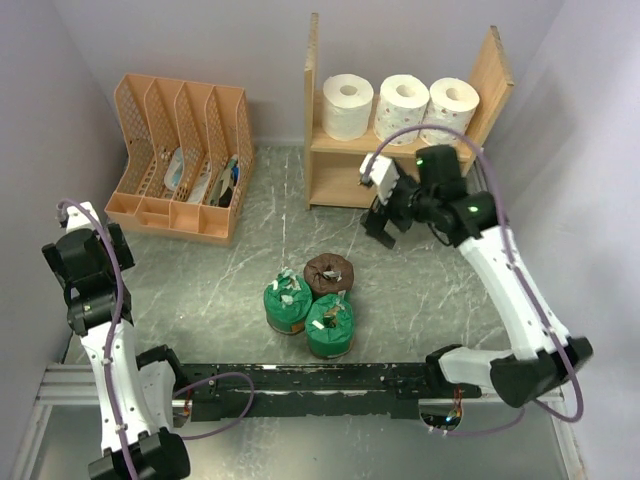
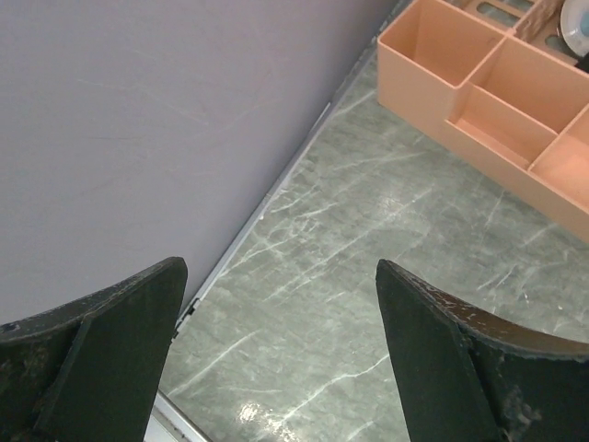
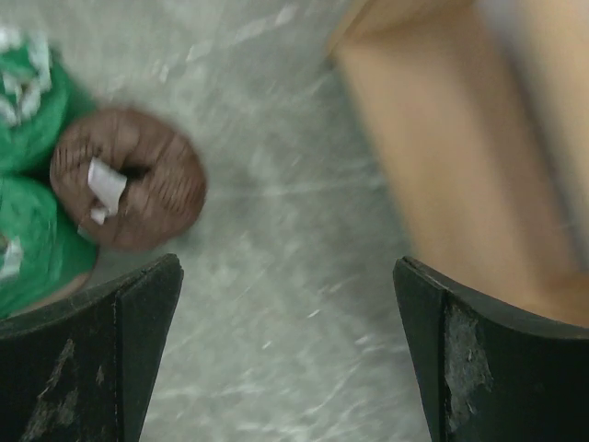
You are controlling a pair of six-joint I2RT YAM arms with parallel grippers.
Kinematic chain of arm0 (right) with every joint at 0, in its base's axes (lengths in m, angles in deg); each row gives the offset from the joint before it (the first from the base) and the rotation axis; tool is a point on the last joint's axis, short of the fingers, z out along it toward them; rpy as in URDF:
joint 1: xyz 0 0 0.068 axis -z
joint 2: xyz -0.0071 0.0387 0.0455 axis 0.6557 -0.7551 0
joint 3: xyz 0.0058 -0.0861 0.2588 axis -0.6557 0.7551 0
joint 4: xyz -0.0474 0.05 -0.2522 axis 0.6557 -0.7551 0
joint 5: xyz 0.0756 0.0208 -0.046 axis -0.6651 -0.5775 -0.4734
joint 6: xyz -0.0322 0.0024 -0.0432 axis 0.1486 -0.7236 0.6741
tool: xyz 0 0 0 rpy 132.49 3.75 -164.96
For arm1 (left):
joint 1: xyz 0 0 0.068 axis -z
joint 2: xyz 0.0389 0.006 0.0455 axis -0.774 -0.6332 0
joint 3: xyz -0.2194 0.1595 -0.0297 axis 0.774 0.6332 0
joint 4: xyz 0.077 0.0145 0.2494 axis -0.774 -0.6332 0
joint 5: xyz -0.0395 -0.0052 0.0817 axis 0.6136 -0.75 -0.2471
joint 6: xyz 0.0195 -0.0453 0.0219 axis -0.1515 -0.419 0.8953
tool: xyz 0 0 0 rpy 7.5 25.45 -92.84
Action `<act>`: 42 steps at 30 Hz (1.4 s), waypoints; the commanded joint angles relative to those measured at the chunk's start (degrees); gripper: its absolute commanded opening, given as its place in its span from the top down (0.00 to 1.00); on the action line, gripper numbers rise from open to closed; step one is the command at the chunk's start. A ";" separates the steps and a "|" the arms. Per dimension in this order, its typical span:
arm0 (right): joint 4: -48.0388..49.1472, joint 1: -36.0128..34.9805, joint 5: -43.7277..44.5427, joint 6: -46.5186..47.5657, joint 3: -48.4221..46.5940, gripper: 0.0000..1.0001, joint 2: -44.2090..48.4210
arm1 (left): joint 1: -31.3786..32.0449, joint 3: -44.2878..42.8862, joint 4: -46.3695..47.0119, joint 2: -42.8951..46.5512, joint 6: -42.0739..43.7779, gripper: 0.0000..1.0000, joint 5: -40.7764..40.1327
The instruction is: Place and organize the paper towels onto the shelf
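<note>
Three white paper towels (image 1: pixel 347 105) (image 1: pixel 402 108) (image 1: pixel 450 108) stand in a row on the upper board of the wooden shelf (image 1: pixel 335 172). Three wrapped rolls cluster mid-table: two green ones (image 1: pixel 287 303) (image 1: pixel 330 325) and a brown-ended one (image 1: pixel 329 273). My right gripper (image 1: pixel 385 222) hangs open and empty just in front of the shelf. In its wrist view, the right gripper (image 3: pixel 285 304) is over bare table, with the brown-ended roll (image 3: pixel 138 180) and green rolls (image 3: pixel 32 244) at left and the shelf (image 3: pixel 451 166) at right. My left gripper (image 1: pixel 65 262) (image 2: pixel 276 304) is open and empty near the left wall.
An orange slotted file organizer (image 1: pixel 180 160) (image 2: pixel 497 101) with items in it stands at the back left. Walls enclose the table on the left, back and right. A black rail (image 1: pixel 310 378) runs along the near edge between the arm bases.
</note>
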 commanded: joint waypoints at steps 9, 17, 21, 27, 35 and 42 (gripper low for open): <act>2.43 0.10 -9.10 -0.35 9.05 0.00 -10.08 | -1.97 -0.28 -0.60 -2.15 0.98 0.04 8.42; 6.19 -1.39 -13.28 -3.07 9.79 0.00 -16.73 | -2.37 -0.40 -0.70 -2.62 0.98 0.05 8.54; 7.07 -3.71 -12.18 -3.75 11.81 0.00 -18.36 | -2.37 -0.40 -0.65 -2.57 1.07 0.05 8.72; 8.84 -12.50 -6.50 -4.97 14.42 0.00 -19.03 | -2.37 -0.49 -0.83 -3.27 1.15 0.05 9.17; 10.45 -14.77 -0.34 -4.39 15.69 0.00 -21.53 | -2.39 -0.46 -0.79 -2.88 1.11 0.05 9.27; 11.64 -14.77 3.62 -3.59 16.49 0.00 -21.03 | -2.43 -0.44 -0.83 -2.93 1.15 0.05 9.52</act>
